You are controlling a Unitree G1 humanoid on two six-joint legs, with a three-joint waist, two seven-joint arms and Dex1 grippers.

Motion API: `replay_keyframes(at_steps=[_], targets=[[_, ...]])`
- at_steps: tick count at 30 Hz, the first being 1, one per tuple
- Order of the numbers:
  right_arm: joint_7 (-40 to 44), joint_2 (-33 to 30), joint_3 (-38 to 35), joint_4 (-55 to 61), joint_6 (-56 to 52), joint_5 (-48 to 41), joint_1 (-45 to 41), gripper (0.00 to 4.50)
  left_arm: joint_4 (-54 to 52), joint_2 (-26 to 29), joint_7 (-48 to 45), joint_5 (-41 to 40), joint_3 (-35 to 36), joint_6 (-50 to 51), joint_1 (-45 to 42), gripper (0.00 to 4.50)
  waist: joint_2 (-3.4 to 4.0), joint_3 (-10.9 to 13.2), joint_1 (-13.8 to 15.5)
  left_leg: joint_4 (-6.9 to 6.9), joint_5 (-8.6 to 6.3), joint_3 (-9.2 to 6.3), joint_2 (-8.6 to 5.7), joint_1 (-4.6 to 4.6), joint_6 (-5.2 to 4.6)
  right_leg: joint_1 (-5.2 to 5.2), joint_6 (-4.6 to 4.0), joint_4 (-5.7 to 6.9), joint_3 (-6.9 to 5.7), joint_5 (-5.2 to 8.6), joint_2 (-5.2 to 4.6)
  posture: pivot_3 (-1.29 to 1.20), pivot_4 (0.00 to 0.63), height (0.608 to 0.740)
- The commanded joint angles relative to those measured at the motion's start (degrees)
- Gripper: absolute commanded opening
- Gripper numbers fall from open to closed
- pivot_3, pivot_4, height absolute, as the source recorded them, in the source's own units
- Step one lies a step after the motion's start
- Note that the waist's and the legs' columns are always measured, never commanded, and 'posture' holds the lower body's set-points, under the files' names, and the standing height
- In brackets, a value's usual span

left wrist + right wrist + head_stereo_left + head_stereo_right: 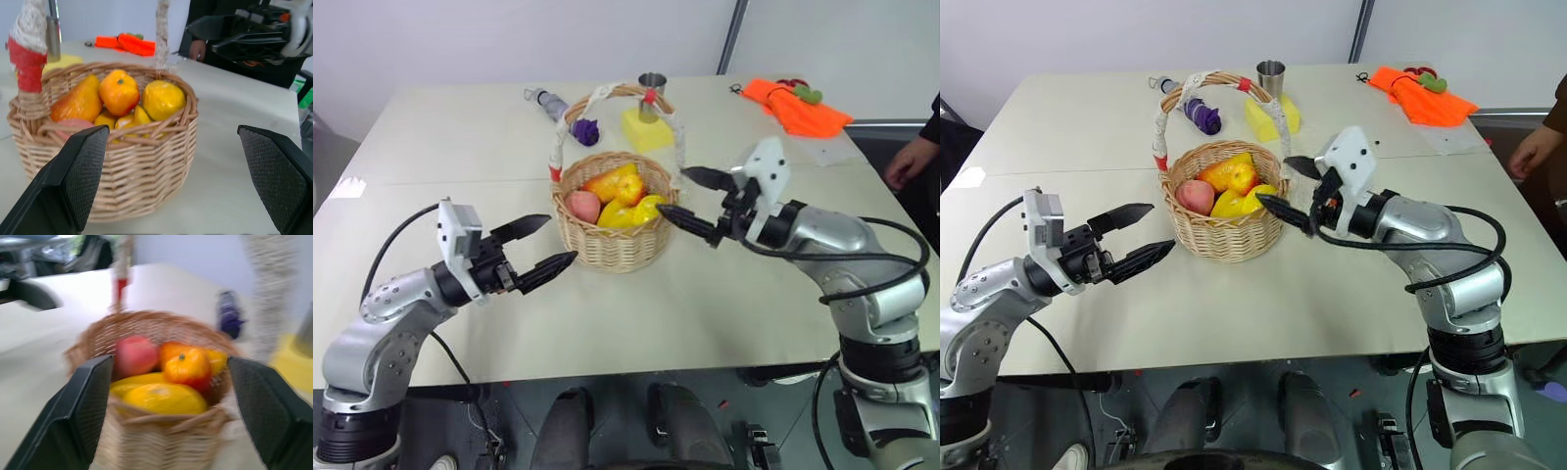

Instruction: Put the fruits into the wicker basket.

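Left gripper (540, 247) jaws spread wide, right gripper (690, 199) jaws apart, both level

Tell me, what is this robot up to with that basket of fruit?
It is reaching for the wicker basket of toy fruit in the middle of the table. The pink peach and the red-and-yellow apple already lie inside, along with some yellow fruit. The right gripper hangs open beside the basket's rim with nothing in it, and the left gripper waits open and empty on the other side. No fruit is left lying on the table.
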State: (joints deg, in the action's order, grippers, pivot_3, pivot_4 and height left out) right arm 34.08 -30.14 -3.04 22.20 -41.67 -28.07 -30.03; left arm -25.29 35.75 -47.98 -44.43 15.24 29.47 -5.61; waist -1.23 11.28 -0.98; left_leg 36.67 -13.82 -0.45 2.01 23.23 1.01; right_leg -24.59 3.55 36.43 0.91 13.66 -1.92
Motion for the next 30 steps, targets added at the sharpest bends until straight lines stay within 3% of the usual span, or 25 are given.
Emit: replay_keyframes(at_steps=[1, 5, 7, 13, 21, 28, 30], targets=[[-6.3, 4.3, 0.8, -6.9, 3.7, 4.6, -4.1, 3.85, -0.4, -0.6, -0.5, -0.8, 0.1, -1.7, -1.6, 4.5, 0.0, 0.0, -0.1, 0.03, 0.0, 0.0, 0.03, 0.0, 0.0, 0.0, -0.01, 0.02, 0.01, -0.01, 0.04, 0.0, 0.15, 0.74], [-9.1, 9.6, 0.6, -15.2, 7.5, 6.6, -7.7, 3.85, -1.4, -1.5, 0.2, -1.3, 0.1, -1.6, -2.1, 4.5, 0.01, 0.0, 0.0, 0.2, -0.01, 0.0, 0.13, 0.03, -0.01, -0.02, -0.06, 0.13, 0.06, -0.04, 0.17, 0.0, 0.15, 0.74], [-8.6, 10.5, -0.1, -15.7, 8.1, 5.9, -7.5, 3.05, -2.1, -1.8, 0.6, -1.4, 0.2, -1.5, -1.9, 4.5, 0.01, 0.0, 0.3, 0.2, -0.02, 0.0, 0.16, 0.05, -0.04, -0.04, 0.1, 0.14, 0.07, -0.12, 0.2, 0.0, 0.15, 0.74], [-8.2, 10.8, -4.7, -11.6, 7.1, 1.4, -6.0, 0.04, -3.6, -2.3, 1.6, -2.1, 0.0, -1.5, -1.6, 4.5, 0.01, 0.0, 0.2, 0.27, -0.03, -0.01, 0.19, 0.12, -0.06, -0.08, 0.13, 0.15, 0.06, -0.13, 0.21, 0.0, 0.15, 0.74], [-14.0, 4.3, -16.5, -14.1, 12.6, 4.0, -4.4, 0.04, -2.0, -3.0, 1.2, -1.3, -2.8, -1.6, -3.5, 4.5, 0.03, 0.0, 0.4, 0.33, -0.03, 0.01, 0.18, 0.11, -0.05, -0.08, -0.05, 0.22, 0.07, -0.03, 0.22, 0.0, 0.15, 0.74], [-22.8, -3.8, -20.6, -31.9, 20.7, 13.2, -7.5, 0.04, 0.8, -4.3, 0.1, -0.1, -6.4, -2.6, -6.8, 4.5, 0.03, 0.0, 0.0, 0.31, -0.04, 0.1, 0.16, 0.08, -0.06, -0.08, -0.06, 0.23, 0.18, -0.03, 0.23, 0.0, 0.15, 0.74], [-22.6, -3.8, -21.2, -35.4, 22.7, 13.0, -8.8, 0.86, 1.1, -4.8, 0.1, 0.2, -7.0, -2.8, -7.5, 4.5, 0.09, 0.0, -0.4, 0.31, -0.07, 0.15, 0.17, 0.02, -0.12, -0.09, -0.06, 0.26, 0.32, -0.03, 0.31, 0.0, 0.15, 0.74]])
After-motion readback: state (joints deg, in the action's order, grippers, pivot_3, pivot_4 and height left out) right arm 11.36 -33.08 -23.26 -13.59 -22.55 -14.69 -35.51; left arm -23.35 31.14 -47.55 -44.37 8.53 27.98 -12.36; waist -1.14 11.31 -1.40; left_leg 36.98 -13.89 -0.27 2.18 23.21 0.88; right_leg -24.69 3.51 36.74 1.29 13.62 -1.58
